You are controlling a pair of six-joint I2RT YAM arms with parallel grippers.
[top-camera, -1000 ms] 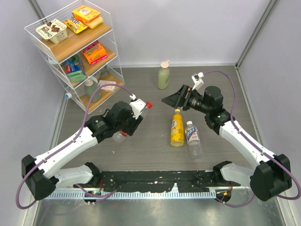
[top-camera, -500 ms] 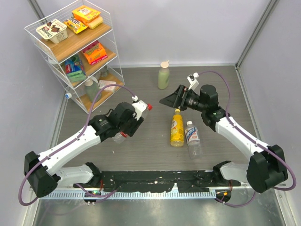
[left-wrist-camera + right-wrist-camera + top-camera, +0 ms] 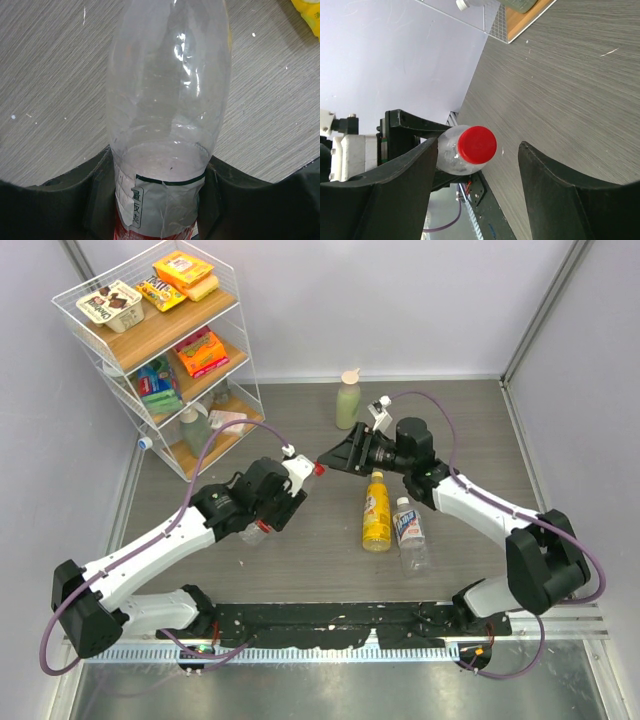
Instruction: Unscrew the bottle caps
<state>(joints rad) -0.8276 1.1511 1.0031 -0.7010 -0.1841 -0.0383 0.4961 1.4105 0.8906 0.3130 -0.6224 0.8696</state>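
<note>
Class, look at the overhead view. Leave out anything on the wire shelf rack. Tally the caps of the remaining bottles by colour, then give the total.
Red cap: 1, on the held bottle
Yellow cap: 1
White cap: 1
Beige cap: 1
Total: 4

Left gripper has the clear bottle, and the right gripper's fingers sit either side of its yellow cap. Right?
No: the cap is red, not yellow, as the right wrist view shows. The left gripper does hold the clear bottle, and the right gripper has its fingers either side of the cap.
</note>
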